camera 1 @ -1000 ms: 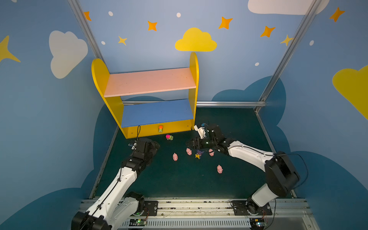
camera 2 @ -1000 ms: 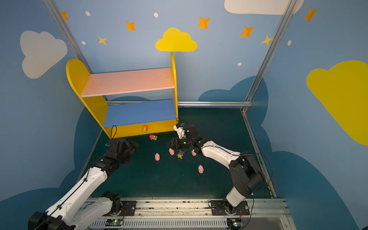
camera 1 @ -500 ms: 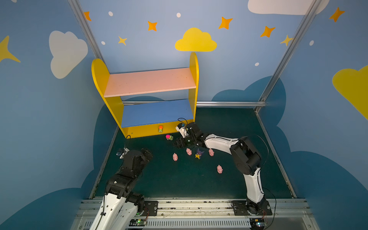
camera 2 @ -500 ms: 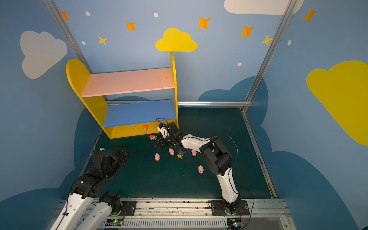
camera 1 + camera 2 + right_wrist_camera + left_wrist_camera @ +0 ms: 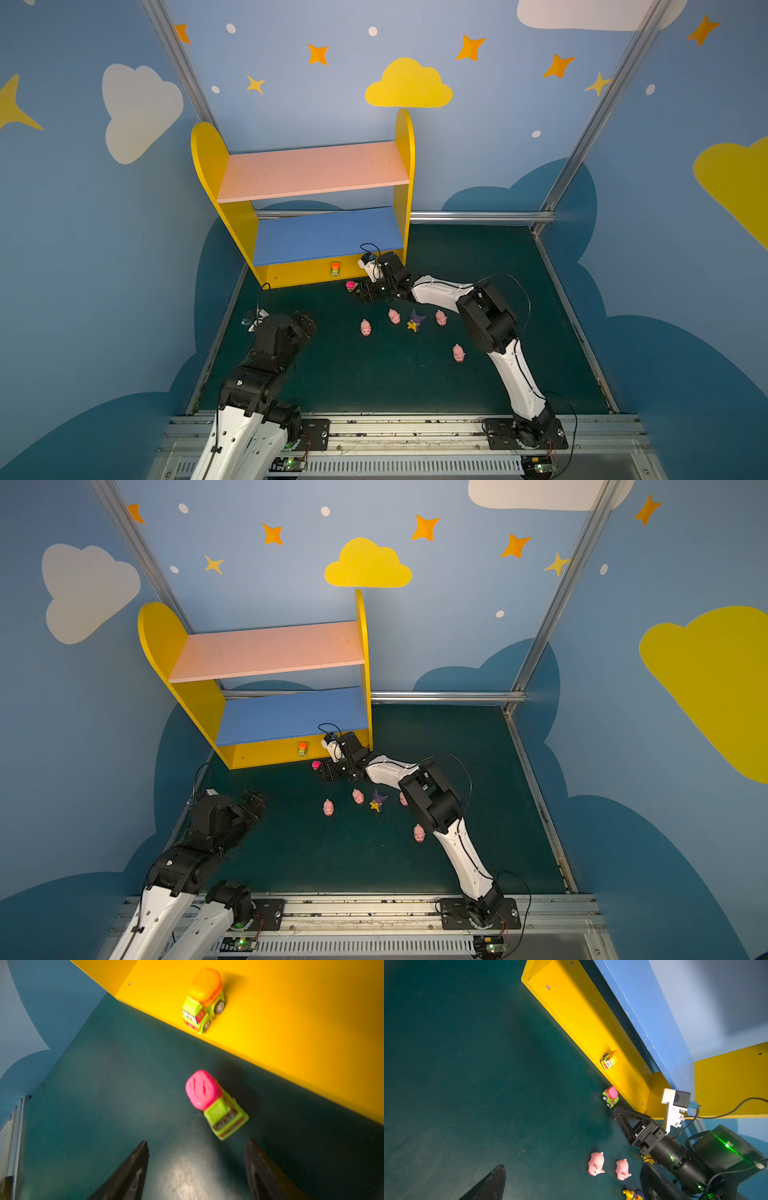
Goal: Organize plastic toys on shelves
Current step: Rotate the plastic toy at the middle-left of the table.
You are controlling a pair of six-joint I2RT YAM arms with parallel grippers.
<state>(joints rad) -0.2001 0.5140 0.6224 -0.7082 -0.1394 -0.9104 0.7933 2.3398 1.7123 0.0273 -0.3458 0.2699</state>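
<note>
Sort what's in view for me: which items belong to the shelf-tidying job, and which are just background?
Job: shelves; orange-topped car on its yellow base; pink-topped car, four pink pigs, yellow figure on the mat.
Just there: cloud sticker; frame post; mounting rail.

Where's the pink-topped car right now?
In a top view the pink-topped car sits on the mat before the yellow base, near its right end, ahead of the open right gripper.

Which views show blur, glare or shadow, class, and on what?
Right wrist view: the pink-topped car is only slightly blurred, and a pale glare patch lies on the green mat between the fingers. Left wrist view: the orange-topped car looks crisp.
</note>
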